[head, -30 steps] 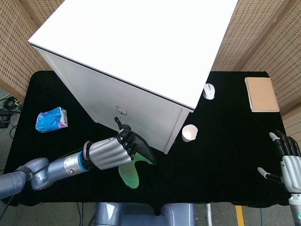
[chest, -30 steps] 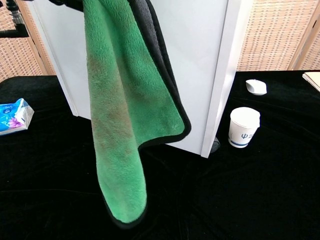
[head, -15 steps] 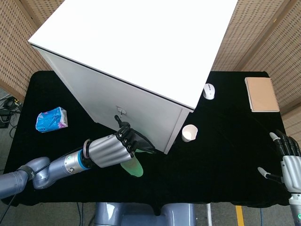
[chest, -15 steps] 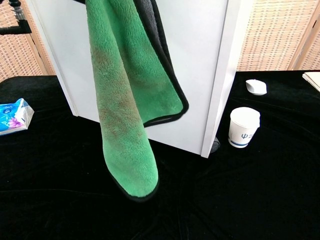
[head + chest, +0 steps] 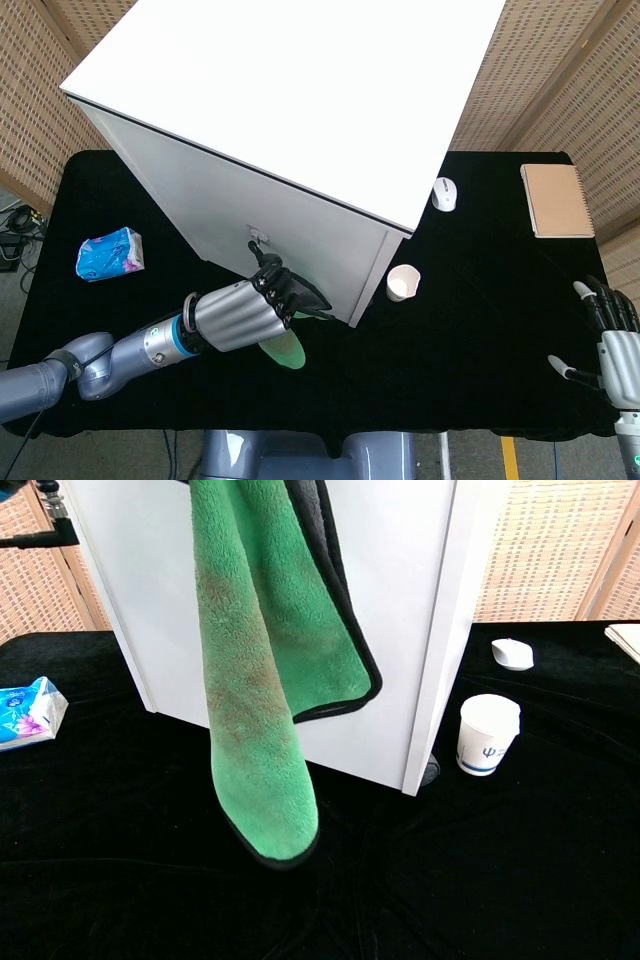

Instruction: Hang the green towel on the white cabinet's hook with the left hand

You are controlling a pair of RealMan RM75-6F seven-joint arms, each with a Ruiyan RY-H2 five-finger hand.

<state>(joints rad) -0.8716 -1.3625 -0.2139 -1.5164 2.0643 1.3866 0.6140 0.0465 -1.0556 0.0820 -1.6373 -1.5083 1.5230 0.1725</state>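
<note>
Green towel: the towel (image 5: 262, 680) hangs in a long fold down the upper middle of the chest view, its dark-edged lower tip clear of the black table (image 5: 520, 880); in the head view only a small green lobe (image 5: 283, 350) shows under the hand, at lower centre.
Left hand: the left hand (image 5: 250, 310) is clenched around the towel's top, knuckles toward the cabinet face, just below the hook.
Hook: a small metal hook (image 5: 258, 238) sits on the cabinet's front panel, slightly above and left of the fingertips; nothing hangs on it yet.
Cabinet: the white cabinet (image 5: 300, 120) fills the upper centre of the head view, its front panel directly behind the towel in the chest view.
Right hand: the right hand (image 5: 612, 345) rests at the lower right edge of the head view, fingers spread, grasping nothing, well apart from the work.
Step in hand: by my reading, the towel is being carried up to the hook; hanging is not yet done.
Next move: likely a short lift up and toward the panel, so a fold or loop of cloth passes over the hook tip before the fingers let go.
Uncertain: whether the towel has a hanging loop cannot be told.
Nearby: a paper cup (image 5: 488, 734) stands to the right of the cabinet corner.
</note>
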